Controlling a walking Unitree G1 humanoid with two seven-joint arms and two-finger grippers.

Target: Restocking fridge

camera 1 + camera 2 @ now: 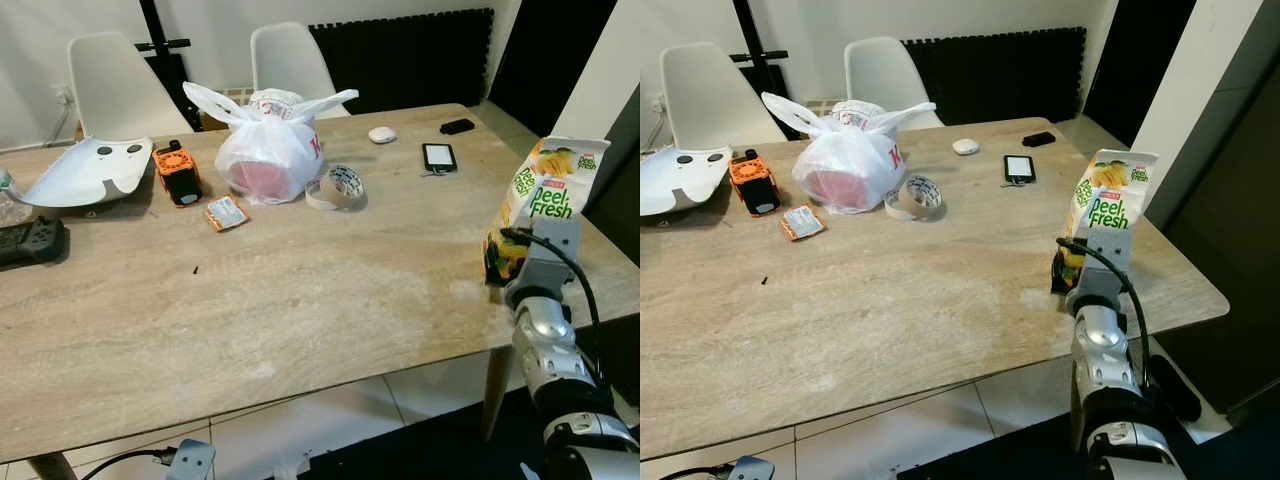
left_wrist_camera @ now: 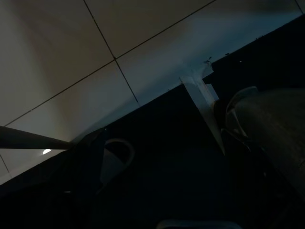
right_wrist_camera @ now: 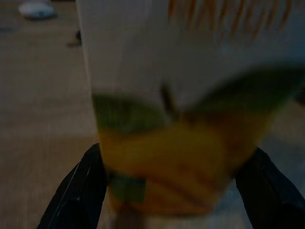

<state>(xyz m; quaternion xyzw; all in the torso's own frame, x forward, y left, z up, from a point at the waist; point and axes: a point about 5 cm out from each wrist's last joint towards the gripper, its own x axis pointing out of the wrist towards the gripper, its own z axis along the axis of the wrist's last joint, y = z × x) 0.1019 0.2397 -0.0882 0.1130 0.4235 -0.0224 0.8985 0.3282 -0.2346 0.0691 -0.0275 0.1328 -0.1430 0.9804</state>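
Note:
A Peel Fresh juice carton (image 1: 548, 195) stands upright, slightly tilted, near the right edge of the wooden table (image 1: 300, 300). My right gripper (image 1: 518, 265) is shut on its lower part. In the right wrist view the black fingers (image 3: 78, 191) press both sides of the carton (image 3: 181, 119). My left arm (image 1: 190, 458) hangs idle below the table's front edge, and its wrist view is dark with floor tiles (image 2: 95, 62).
On the far half of the table lie a white plastic bag (image 1: 268, 150), a tape roll (image 1: 335, 187), an orange device (image 1: 177, 173), a phone (image 1: 438, 157) and a black controller (image 1: 30, 240). Two white chairs (image 1: 110, 85) stand behind. A dark panel (image 1: 1230, 250) rises at right.

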